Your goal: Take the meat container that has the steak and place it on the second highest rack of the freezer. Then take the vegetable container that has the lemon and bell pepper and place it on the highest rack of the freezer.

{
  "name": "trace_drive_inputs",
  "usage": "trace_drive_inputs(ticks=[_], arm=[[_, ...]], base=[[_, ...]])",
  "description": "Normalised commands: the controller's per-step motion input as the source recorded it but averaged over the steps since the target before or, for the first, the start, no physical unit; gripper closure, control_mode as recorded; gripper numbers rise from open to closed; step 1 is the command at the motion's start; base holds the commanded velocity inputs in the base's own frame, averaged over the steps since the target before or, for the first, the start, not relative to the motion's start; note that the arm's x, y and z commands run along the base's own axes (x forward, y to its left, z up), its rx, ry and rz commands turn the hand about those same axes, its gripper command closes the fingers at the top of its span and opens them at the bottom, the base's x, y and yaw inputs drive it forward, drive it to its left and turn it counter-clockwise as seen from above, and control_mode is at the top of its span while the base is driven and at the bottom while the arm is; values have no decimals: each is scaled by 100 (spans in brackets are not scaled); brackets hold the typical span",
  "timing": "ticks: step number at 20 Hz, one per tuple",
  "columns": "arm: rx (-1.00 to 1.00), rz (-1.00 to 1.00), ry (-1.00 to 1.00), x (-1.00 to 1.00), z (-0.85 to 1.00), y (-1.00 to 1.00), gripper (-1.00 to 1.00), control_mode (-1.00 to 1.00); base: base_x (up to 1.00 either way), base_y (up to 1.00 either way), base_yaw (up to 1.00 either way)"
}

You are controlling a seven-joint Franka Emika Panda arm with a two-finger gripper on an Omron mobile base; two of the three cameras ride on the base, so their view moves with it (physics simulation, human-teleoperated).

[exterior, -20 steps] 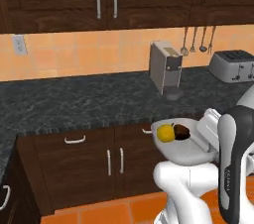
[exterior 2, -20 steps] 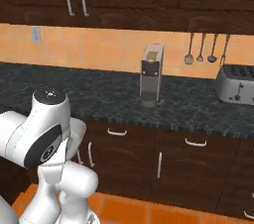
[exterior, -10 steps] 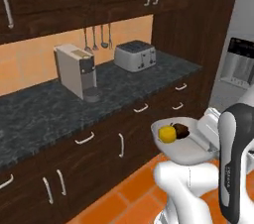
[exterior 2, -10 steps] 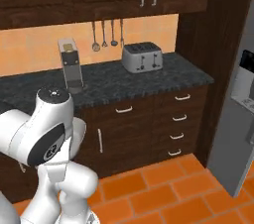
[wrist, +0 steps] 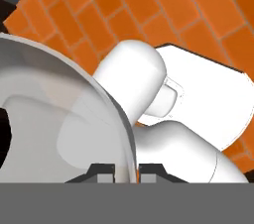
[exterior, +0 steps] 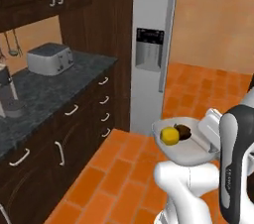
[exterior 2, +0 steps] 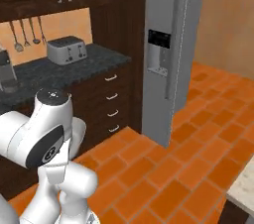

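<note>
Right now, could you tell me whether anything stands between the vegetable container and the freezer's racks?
No. The gripper is shut on the vegetable container, with lemon and bell pepper inside, and the freezer has its door open, so the door doesn't block the racks.

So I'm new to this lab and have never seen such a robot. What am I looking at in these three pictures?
It is a rendered kitchen with a white robot arm on a driving base. Two cameras ride behind the arm, to its left and right; the third sits on its hand. The gripper is shut on the rim of the vegetable container, a white-grey bowl holding the lemon and the bell pepper. Ahead stands the freezer, its door open. On the dark counter sits a toaster.
</note>
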Motion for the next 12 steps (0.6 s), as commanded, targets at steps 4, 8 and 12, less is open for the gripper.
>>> trace_drive_inputs(ticks=[4, 8, 12], arm=[[0, 0, 0, 0, 0, 0, 100, 100], [0, 0, 0, 0, 0, 0, 100, 100], [0, 0, 0, 0, 0, 0, 100, 100]], base=[[9, 0, -81], [34, 0, -73], [64, 1, -66]])
